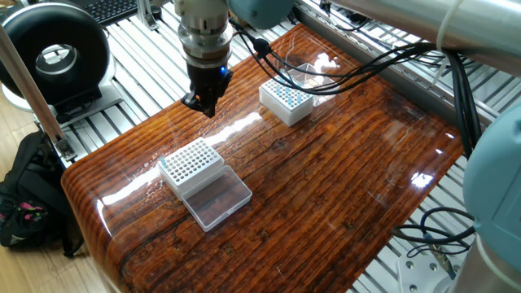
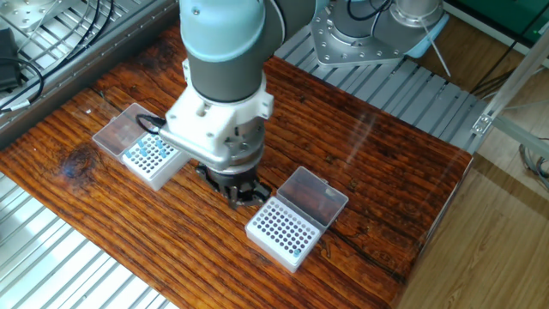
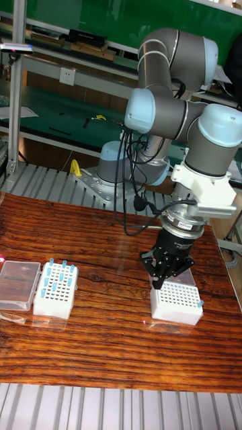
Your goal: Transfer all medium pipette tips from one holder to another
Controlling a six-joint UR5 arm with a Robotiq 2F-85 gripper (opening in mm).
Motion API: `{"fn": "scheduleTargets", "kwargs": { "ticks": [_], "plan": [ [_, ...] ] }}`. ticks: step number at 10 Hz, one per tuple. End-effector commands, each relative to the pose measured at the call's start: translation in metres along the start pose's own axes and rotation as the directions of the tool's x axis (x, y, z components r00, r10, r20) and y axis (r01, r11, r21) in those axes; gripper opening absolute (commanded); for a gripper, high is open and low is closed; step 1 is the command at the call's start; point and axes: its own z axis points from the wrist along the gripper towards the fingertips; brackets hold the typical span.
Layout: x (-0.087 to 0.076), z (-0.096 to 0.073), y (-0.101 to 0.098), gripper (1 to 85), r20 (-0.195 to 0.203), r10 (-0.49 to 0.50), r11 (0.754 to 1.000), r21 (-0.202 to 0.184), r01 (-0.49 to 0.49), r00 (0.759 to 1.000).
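1. My jaws [image 3: 158,281]: hanging over the desk [image 1: 326,187]; grip state I cannot tell.
2. Blue tips [image 3: 56,277]: standing in the tip box [image 2: 147,160] well apart from my jaws.
3. White grid box [image 3: 176,302]: just beside my jaws, one tip [image 3: 200,304] at its corner.

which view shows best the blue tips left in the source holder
The tall fixed view: the medium pipette tips stand in side profile above the source holder, unobstructed. One fixed view shows them from above as small blue dots. The other fixed view shows them beside the arm, small and blurred. The gripper is at the other holder.
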Motion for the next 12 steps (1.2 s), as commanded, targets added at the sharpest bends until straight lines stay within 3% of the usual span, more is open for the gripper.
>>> {"fn": "scheduleTargets", "kwargs": {
  "ticks": [1, 3, 4, 6, 7, 10, 11, 12],
  "plan": [
    [-0.016, 0.0, 0.042, 12.7, 0.016, 0.012, 0.999, -0.048, -0.011, 1.0],
    [-0.033, 0.001, 0.087, 15.0, 0.035, 0.086, 0.993, -0.078, -0.084, 0.996],
    [-0.036, 0.007, 0.101, 19.0, 0.053, 0.1, 0.992, -0.088, -0.095, 0.994],
    [-0.028, 0.014, 0.107, 26.3, 0.046, 0.116, 0.991, -0.074, -0.112, 0.992],
    [-0.021, 0.019, 0.118, 31.7, 0.037, 0.135, 0.988, -0.087, -0.131, 0.99],
    [-0.011, 0.03, 0.124, 38.0, 0.035, 0.144, 0.988, -0.063, -0.142, 0.989],
    [-0.009, 0.028, 0.124, 43.3, 0.026, 0.119, 0.991, -0.063, -0.118, 0.993],
    [-0.011, 0.027, 0.127, 55.0, 0.031, 0.101, 0.992, -0.076, -0.099, 0.994]
  ]
}}
